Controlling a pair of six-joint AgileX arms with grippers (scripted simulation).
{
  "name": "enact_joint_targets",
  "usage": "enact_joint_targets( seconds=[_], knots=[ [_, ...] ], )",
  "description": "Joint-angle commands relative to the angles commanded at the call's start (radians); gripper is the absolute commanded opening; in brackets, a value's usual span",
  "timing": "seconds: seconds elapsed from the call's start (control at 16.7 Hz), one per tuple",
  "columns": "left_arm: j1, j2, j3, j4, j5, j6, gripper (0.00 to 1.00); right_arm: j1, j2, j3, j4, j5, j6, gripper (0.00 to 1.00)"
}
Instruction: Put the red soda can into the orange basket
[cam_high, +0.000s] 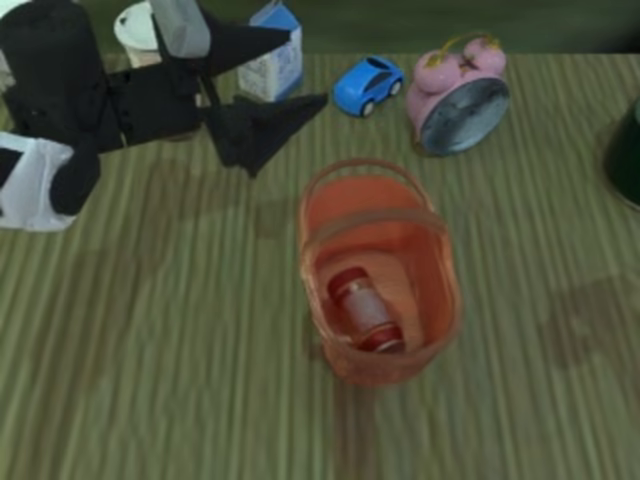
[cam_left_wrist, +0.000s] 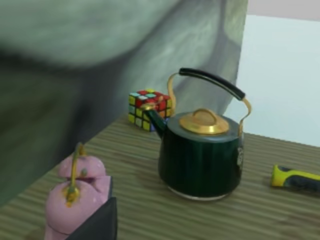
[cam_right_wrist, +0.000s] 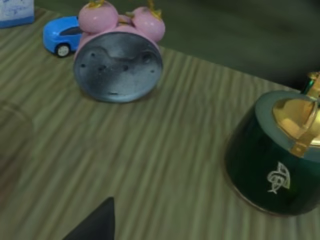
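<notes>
The red soda can (cam_high: 365, 311) lies on its side on the floor of the orange basket (cam_high: 442, 262), which stands in the middle of the table. My left gripper (cam_high: 303, 72) hangs open and empty up and to the left of the basket, well clear of its handles. One dark finger (cam_left_wrist: 102, 222) of it shows in the left wrist view. My right arm is out of the top view. Its wrist view shows one dark finger (cam_right_wrist: 100, 222) over bare table, with nothing held. Neither wrist view shows the can or the basket.
Along the back stand a white cup (cam_high: 133, 30), a milk carton (cam_high: 278, 62), a blue toy car (cam_high: 368, 85) and a pink alarm clock (cam_high: 458, 95). A dark green kettle (cam_high: 626, 150) sits at the right edge, with a puzzle cube (cam_left_wrist: 149, 107) and a yellow-handled tool (cam_left_wrist: 295, 178) beyond.
</notes>
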Motion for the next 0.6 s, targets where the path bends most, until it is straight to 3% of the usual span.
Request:
enact_joint_targets(
  seconds=[0.6],
  knots=[
    [0.163,-1.046,-0.536,-0.524,-0.559,-0.051,1.00,0.304,1.083,1.022,-0.702,-0.001,-0.461,1.00]
  ],
)
